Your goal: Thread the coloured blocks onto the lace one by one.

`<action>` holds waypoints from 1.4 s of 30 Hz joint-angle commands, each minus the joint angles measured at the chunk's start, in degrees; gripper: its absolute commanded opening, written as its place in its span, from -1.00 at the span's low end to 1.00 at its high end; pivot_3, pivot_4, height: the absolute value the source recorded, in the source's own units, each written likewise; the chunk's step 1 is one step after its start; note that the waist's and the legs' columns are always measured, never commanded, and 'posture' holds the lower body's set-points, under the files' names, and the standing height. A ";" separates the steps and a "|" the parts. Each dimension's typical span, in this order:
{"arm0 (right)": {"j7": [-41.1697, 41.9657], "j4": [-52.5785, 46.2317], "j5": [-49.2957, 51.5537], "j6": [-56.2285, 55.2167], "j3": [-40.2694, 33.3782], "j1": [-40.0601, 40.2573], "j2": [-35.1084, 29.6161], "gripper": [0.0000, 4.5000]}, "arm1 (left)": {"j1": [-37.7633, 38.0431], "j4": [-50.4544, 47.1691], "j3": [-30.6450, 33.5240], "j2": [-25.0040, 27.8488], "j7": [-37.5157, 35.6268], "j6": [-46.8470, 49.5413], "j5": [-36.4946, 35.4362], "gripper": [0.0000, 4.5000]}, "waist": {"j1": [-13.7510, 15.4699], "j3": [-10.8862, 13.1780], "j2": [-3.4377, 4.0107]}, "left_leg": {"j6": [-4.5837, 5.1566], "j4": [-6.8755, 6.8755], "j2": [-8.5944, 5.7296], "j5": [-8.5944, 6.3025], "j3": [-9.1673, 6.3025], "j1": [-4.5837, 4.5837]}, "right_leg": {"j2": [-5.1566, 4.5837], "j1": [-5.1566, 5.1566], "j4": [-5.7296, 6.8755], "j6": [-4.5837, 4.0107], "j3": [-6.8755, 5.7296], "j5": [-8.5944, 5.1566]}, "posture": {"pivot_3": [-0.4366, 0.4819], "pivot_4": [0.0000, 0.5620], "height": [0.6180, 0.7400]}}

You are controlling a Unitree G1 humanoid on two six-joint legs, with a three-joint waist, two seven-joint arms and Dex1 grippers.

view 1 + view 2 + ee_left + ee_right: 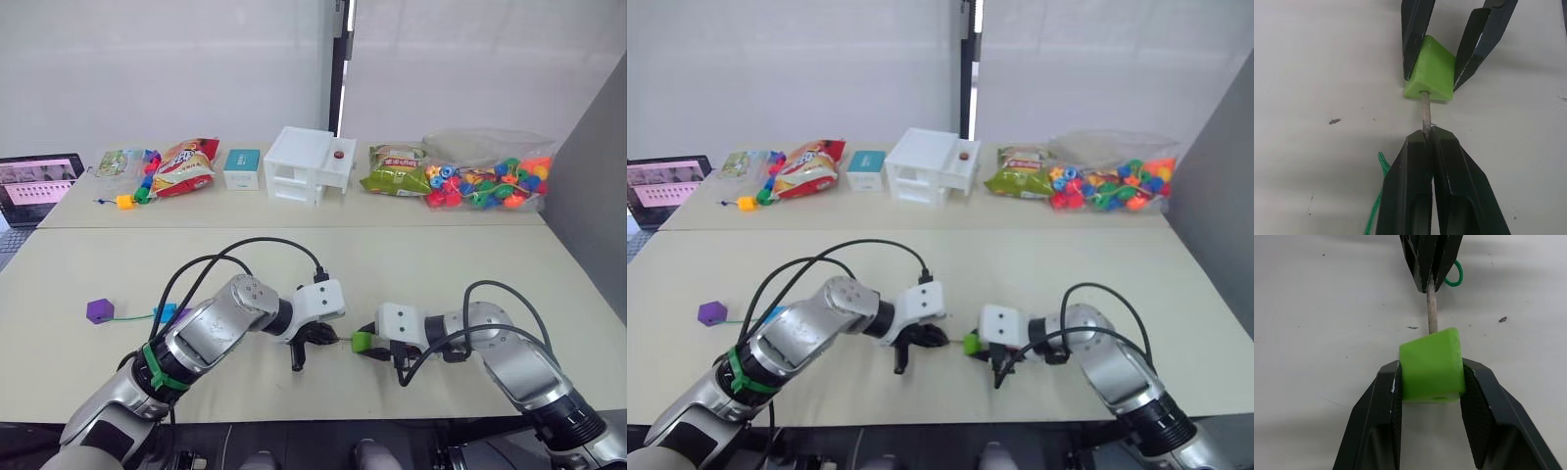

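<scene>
A small purple plastic cube [99,310] lies at the worktop's [441,264] left. The left claw [1426,138] pinches the thin green lace's stiff grey tip [1425,111], entering the light green plastic cube [1432,364] clamped in the right claw [1431,382].

The pale desk [411,274] carries a purple block [99,310] near its left edge, with a blue block [165,312] just beside it on a thin green lace [132,317]. Along the far side lie snack bags [184,166], a small teal box [241,168], a white drawer unit [307,164], a green packet [394,172] and a clear bag of beads [488,178]. A laptop [34,186] sits at the far left, possibly on a separate surface.
</scene>
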 commanded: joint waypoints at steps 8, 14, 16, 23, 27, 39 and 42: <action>-0.02 -1.49 -0.37 1.45 1.66 1.22 0.64 -0.49 | -1.95 2.00 -0.77 -6.37 -0.98 -8.22 0.47 -1.00 | 0.99 0.00 0.00 | 0.00 0.02 0.00 0.00 -0.04 0.35 | 0.00 0.60 -0.33 0.04 -0.02 -0.02 | -0.05 -0.47 1.00; -0.71 -1.72 -0.96 1.35 2.69 1.87 1.57 -0.49 | -2.32 1.95 -0.47 -5.95 -1.54 -8.42 0.94 -1.00 | 0.99 0.00 0.00 | 0.00 0.01 0.00 0.00 -0.06 0.37 | 0.00 0.61 -0.32 0.05 -0.03 -0.02 | -0.05 -0.47 1.00; -1.17 -1.49 -1.59 1.17 3.39 2.14 2.31 -0.49 | -2.46 1.44 -0.77 -4.67 -2.45 -8.52 1.43 -1.00 | 0.88 -0.01 -0.01 | 0.00 0.01 0.00 0.00 -0.06 0.37 | 0.01 0.61 -0.32 0.05 -0.02 -0.02 | -0.05 -0.47 1.00; -1.53 -1.22 -3.55 0.24 3.86 2.78 3.25 -0.49 | -2.35 3.10 -1.85 -2.29 -4.47 -15.18 4.87 -1.00 | 0.29 -0.01 -0.01 | 0.00 -0.06 0.05 0.00 -0.06 0.48 | 0.06 0.61 -0.29 0.05 -0.02 -0.02 | -0.05 -0.47 1.00; -1.58 -1.54 -3.92 0.01 3.48 2.58 3.32 -0.49 | -0.80 6.80 -0.30 -1.99 -4.42 -21.19 6.28 -1.00 | 0.24 -0.01 -0.01 | 0.00 -0.06 0.05 0.00 -0.06 0.49 | 0.06 0.62 -0.29 0.05 -0.02 -0.02 | -0.05 -0.47 1.00; -3.39 -12.05 -5.93 11.99 4.80 4.51 3.76 -0.49 | 0.91 3.88 1.96 -1.66 -4.62 -18.53 5.36 -1.00 | 0.18 -0.01 -0.01 | 0.01 -0.06 0.04 -0.01 -0.09 0.44 | 0.06 0.58 -0.25 0.05 -0.03 -0.03 | -0.05 -0.47 1.00; -5.30 -14.20 -5.97 15.76 5.57 4.84 5.32 -0.49 | 1.61 1.09 2.51 -2.06 -4.16 -14.35 4.14 -1.00 | 0.13 -0.01 -0.01 | 0.04 -0.08 0.04 -0.02 -0.10 0.42 | 0.06 0.56 -0.25 0.06 -0.03 -0.03 | -0.05 -0.47 1.00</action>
